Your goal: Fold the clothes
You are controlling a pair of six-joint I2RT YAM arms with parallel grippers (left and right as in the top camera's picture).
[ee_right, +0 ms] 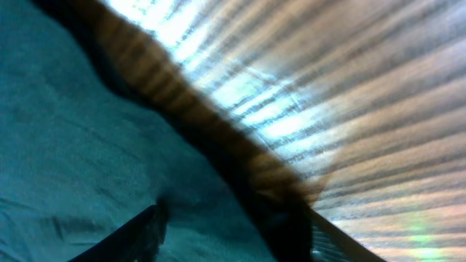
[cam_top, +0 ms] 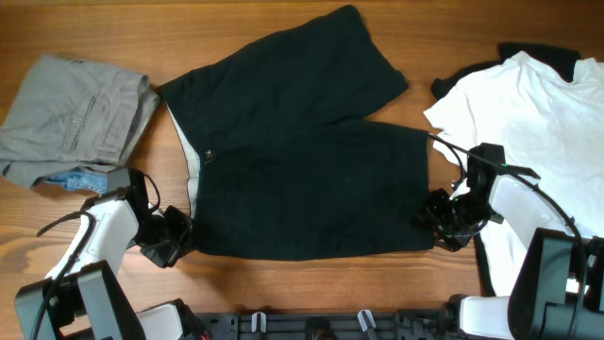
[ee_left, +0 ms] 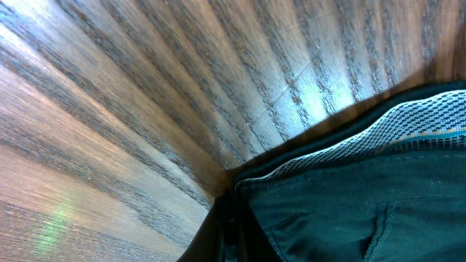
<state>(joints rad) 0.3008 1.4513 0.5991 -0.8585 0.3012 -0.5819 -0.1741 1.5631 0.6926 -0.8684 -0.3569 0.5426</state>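
The black fabric shorts (cam_top: 302,179) lie spread flat across the middle of the wooden counter (cam_top: 85,217). Folded grey trousers (cam_top: 71,113) sit at upper left and a white cotton T-shirt (cam_top: 528,113) at right. The left tool (cam_top: 175,236) is clamped tight on the waistband corner at lower left. The right tool (cam_top: 442,219) straddles the hem corner at lower right, jaws apart, nothing pinched yet. Lifting now would likely drag only one side and skew the fold, or snag the T-shirt lying just beside.

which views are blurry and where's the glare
overhead: sharp and evenly lit, though the black shorts show little detail; left wrist: mostly sharp, a glare patch on the table; right wrist: smeared with blur, strong glare on the wood, fabric tinted teal
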